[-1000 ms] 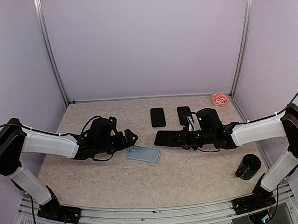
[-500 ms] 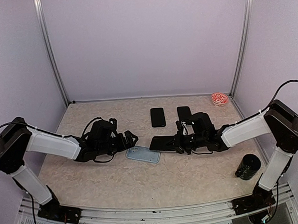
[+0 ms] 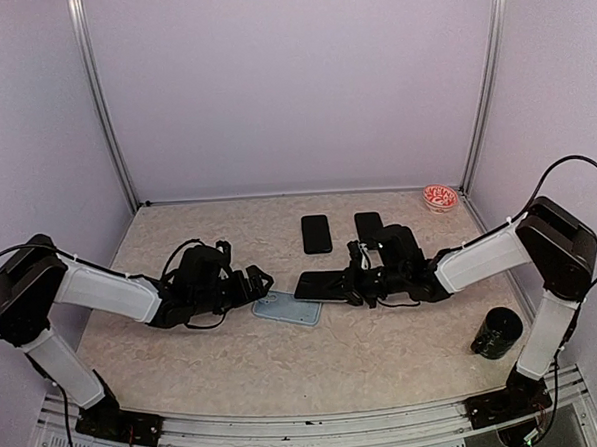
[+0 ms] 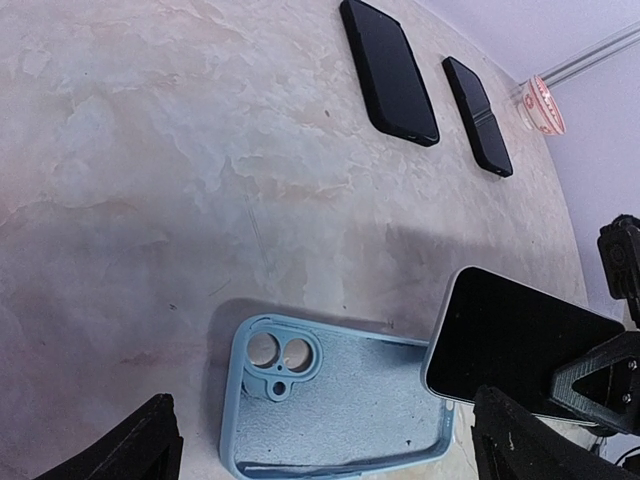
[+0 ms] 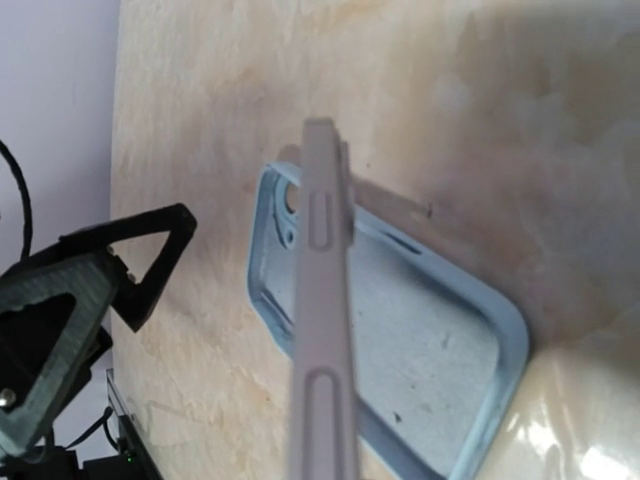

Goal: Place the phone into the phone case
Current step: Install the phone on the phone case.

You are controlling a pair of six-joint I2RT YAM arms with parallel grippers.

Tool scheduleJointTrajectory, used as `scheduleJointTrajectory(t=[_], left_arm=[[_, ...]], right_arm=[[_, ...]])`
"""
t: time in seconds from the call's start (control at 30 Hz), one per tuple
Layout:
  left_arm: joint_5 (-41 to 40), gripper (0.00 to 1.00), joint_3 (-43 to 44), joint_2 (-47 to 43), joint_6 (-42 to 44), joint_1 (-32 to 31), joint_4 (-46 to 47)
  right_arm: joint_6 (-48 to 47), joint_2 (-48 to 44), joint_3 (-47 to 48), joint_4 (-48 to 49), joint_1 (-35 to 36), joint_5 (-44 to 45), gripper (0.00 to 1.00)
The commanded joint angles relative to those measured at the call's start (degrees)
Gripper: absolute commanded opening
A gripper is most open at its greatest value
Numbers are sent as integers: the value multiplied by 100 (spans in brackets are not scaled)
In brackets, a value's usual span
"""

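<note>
1. At the far left, the left arm reaches low across the bench (image 3: 385, 354). The left fingers (image 4: 145, 450) are spread wide and hold nothing. They hover just beside the left end of the case, probably placed there to steady it.
2. Next is the phone case (image 4: 340, 395), pale blue and empty. It lies flat on the bench with its open side up and its camera cut-out towards the left arm. Lying this way, it can take a phone lowered in from above.
3. The phone (image 4: 520, 345), dark with a pale edge, is held off the bench and tilted. One end hangs over the right end of the case (whether the two touch cannot be told). The right wrist view shows it edge-on, running roughly along the length of the case.
4. The right fingers (image 4: 598, 378) are clamped on the far end of the phone. This likely leaves its free end clear to enter the case first.
5. Behind them, two spare dark phones (image 3: 316, 234) lie flat, well apart from the work.
6. At the far right, a red-and-white dish (image 3: 439, 197) sits in the back corner. A dark cylinder (image 3: 497, 333) stands near the base of the right arm.
</note>
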Motion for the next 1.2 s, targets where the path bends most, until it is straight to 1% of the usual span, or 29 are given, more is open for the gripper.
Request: scheduleJointTrajectory(t=[0.0, 0.4, 0.57, 0.97, 1.17], left_arm=[[136, 99, -52, 131, 19, 49, 323], [135, 99, -119, 274, -68, 46, 420], [194, 99, -119, 433, -92, 40, 544], [380, 99, -131, 644, -128, 40, 783], [401, 99, -145, 692, -162, 23, 849]], right_arm=[[88, 69, 217, 375, 58, -80, 0], [313, 476, 538, 459, 246, -395, 0], [482, 746, 624, 652, 306, -610, 0], [725, 1188, 816, 891, 303, -988, 0], [830, 1247, 878, 892, 307, -1040, 0]])
